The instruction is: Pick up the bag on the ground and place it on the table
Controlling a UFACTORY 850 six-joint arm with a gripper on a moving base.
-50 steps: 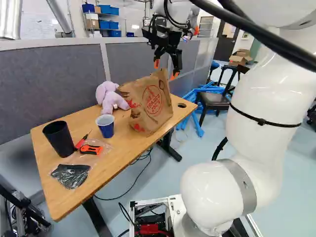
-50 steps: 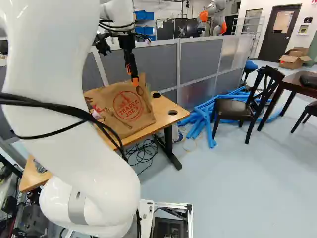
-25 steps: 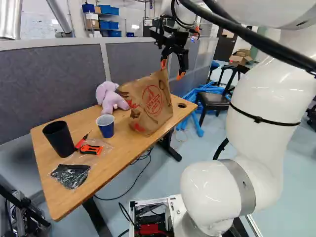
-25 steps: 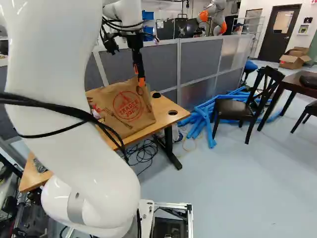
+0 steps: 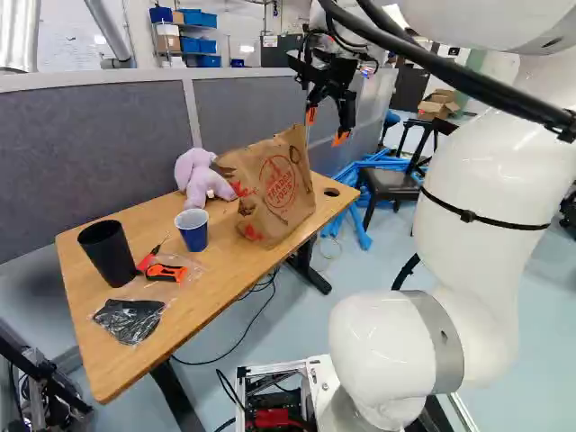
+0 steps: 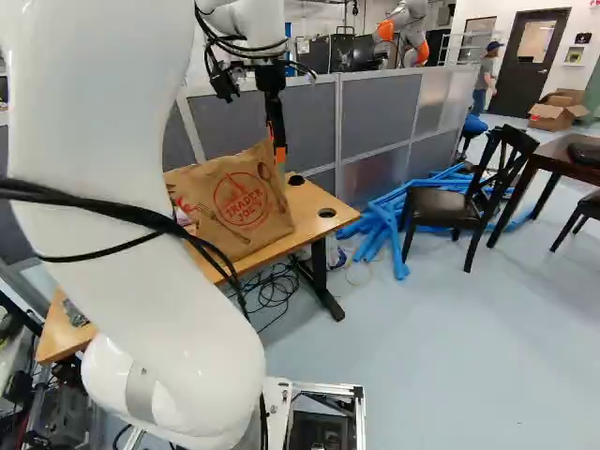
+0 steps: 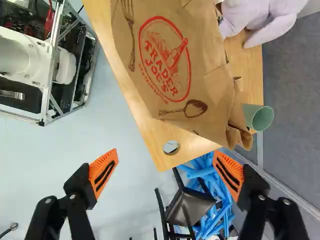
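The bag [image 5: 274, 193] is a brown paper carrier standing on the wood-topped table [image 5: 112, 369], its broad printed face turned toward the base. The face carries a round red emblem, a dark brown fork on one side and a dark brown spoon on the other. Further red print shows near one side edge in the left base view. The paper is creased throughout; the wrist view shows the rim crumpled and uneven. The bag body leans at a slant in both base views. A purple plush toy [image 5: 200, 175] sits beside the bag, and a blue cup [image 5: 193, 230] stands near it. The wrist view shows a green cup [image 7: 262, 118] just beside the crumpled rim and a round hole [image 7: 171, 147] in the tabletop near the printed spoon. The claw [image 5: 326, 127] is near the bag's upper corner. Its two fingers stand wide apart, with orange pads [image 7: 103, 172] facing each other across a gap. Neither pad touches the bag, which lies ahead of the claw in the wrist view.
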